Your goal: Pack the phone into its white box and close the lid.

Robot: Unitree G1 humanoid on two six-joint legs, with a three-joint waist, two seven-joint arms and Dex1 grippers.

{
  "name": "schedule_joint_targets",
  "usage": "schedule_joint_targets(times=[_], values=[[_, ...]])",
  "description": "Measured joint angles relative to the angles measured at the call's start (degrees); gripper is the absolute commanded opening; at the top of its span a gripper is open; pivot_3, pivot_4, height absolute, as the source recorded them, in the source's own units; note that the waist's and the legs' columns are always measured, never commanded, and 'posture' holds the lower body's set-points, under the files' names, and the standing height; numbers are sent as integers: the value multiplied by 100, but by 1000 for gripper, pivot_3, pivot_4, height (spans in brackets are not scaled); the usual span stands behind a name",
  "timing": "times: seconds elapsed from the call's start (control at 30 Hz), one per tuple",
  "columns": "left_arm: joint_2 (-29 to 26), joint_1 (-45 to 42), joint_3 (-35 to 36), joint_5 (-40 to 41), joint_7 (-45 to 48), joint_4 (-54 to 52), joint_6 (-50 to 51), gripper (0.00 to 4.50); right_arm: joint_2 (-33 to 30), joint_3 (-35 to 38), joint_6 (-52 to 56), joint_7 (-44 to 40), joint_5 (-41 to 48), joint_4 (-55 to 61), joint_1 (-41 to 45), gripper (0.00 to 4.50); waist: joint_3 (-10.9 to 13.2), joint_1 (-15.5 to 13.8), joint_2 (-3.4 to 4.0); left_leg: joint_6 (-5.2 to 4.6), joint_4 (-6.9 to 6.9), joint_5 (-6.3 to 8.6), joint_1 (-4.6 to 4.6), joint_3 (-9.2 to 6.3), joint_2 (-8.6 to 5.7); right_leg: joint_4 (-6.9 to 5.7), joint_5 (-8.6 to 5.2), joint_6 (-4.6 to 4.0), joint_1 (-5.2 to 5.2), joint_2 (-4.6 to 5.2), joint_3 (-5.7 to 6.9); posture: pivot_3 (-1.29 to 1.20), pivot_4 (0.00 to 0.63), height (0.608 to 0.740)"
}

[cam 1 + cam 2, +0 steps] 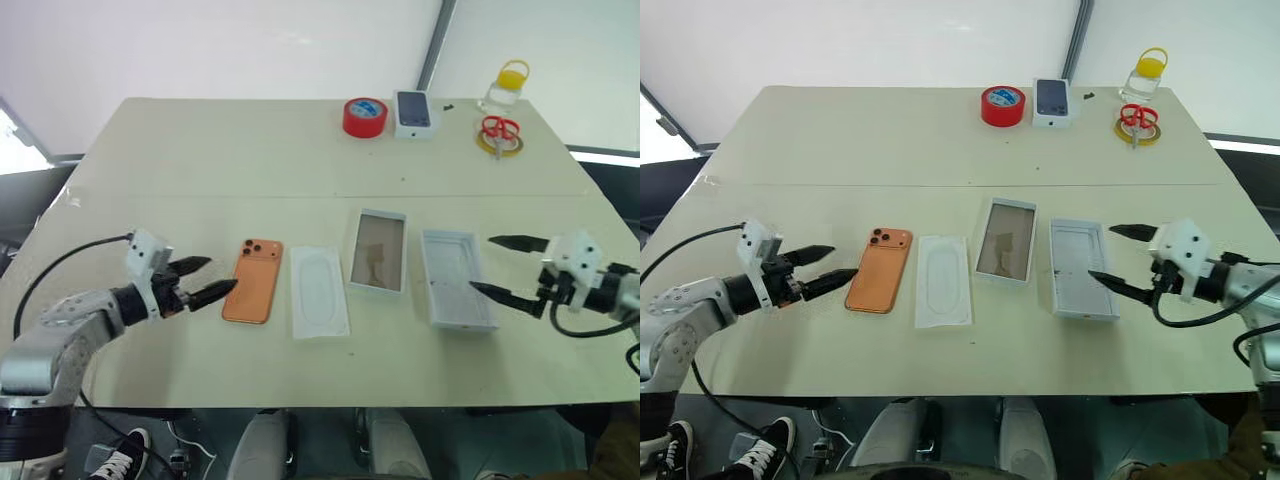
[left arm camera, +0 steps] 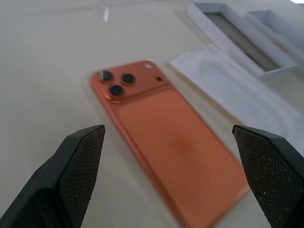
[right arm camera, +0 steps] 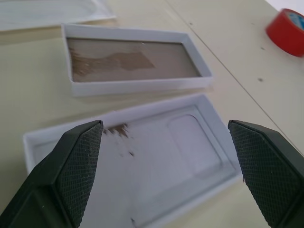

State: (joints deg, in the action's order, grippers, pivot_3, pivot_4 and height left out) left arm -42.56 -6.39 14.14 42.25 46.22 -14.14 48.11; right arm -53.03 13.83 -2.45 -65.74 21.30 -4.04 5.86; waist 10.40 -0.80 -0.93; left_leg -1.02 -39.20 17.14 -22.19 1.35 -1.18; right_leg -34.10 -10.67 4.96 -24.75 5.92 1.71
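Nothing is packed yet: the left gripper [image 1: 212,279], jaws wide and empty, points at the phone [image 1: 252,281] lying just ahead (camera side up), the right gripper [image 1: 505,267] gapes over the white box [image 1: 457,278], so next comes pinching the phone's edges.

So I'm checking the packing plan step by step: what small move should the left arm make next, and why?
Probably ease the left gripper forward over the near edge of the phone and close. Its fingers are open and aimed at the phone, which lies camera side up on the table, untouched. The white box lies open and empty near the open right gripper.
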Motion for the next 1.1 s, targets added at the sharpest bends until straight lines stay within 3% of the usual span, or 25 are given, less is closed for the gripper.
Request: schedule_joint_targets(times=[0.17,0.5,0.77,0.9,1.0,1.1], values=[[288,-516,9,1019,-653,-191,1550,4500,98,-298,100,-5,-23,519,29,4402,0,13,-1,0,-1,0,2,-3,0,-2,4,9,2,-4,0,0,150,740],[1546,-1268,97,1825,-2094,298,3379,4500,259,-783,97,-56,-94,983,58,4402,1,3,-9,1,-4,-1,10,-11,-6,0,3,9,16,-6,0,0,150,740],[2528,-1838,540,1892,-3124,711,4189,4500,300,-773,-50,52,-224,830,-28,4402,-1,6,-9,1,-3,-1,29,-10,-8,0,-3,-3,33,-6,-1,0,150,740],[2648,-2116,450,1701,-3363,836,4375,4500,417,-773,-127,155,-272,827,-27,4402,-1,7,-9,2,-1,-2,34,-10,-8,-1,-3,-3,36,-6,-2,0,150,740],[2649,-2153,301,1564,-3405,884,4373,3713,439,-773,-181,215,-313,816,-27,4460,-2,19,-9,2,2,-2,42,-7,-8,-1,-4,-4,39,-6,-4,0,150,740],[2676,-2150,297,1390,-3456,999,4362,2272,440,-773,-210,259,-334,762,-22,4460,-2,12,-9,2,5,-2,46,-7,-7,-1,-5,-5,41,-7,-4,0,150,740]])
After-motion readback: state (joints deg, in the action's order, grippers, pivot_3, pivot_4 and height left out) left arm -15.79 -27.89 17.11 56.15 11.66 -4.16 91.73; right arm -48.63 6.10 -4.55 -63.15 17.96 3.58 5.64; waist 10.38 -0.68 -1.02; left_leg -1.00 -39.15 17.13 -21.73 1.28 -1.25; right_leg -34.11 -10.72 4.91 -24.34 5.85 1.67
